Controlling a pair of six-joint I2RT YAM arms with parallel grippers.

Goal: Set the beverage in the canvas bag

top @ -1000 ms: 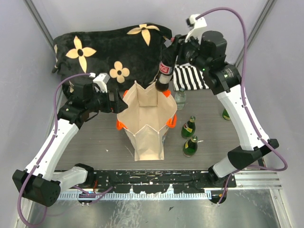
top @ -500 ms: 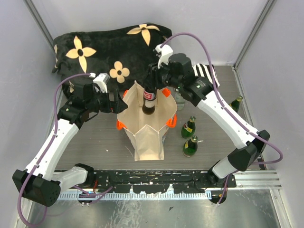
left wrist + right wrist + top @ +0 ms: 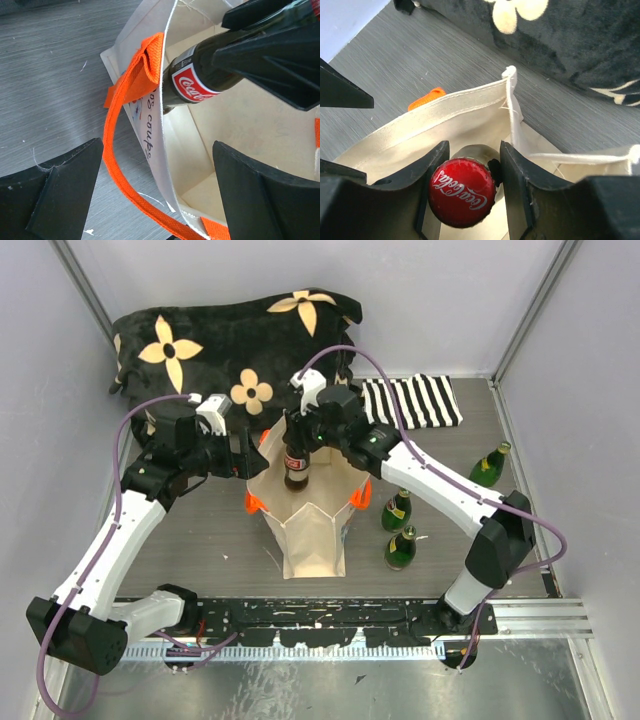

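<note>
The beige canvas bag (image 3: 305, 520) stands open at the table's middle, with orange handles (image 3: 256, 503). My right gripper (image 3: 297, 440) is shut on the neck of a dark cola bottle (image 3: 296, 468) with a red label. It holds the bottle upright over the bag's mouth, with the bottom below the rim. In the right wrist view the red cap (image 3: 462, 192) sits between my fingers above the bag (image 3: 445, 115). My left gripper (image 3: 248, 455) is open at the bag's left rim. In the left wrist view its fingers straddle the bag wall (image 3: 162, 130) and an orange handle (image 3: 125, 100), and the bottle (image 3: 192, 85) shows inside.
Two green bottles (image 3: 398, 508) (image 3: 402, 547) stand right of the bag and a third (image 3: 488, 466) stands at the far right. A black-and-white striped cloth (image 3: 410, 403) lies behind. A black flowered cushion (image 3: 220, 340) fills the back left.
My right arm has carried the cola bottle left and down, from behind the bag's back right corner to its open mouth. My left arm has not moved.
</note>
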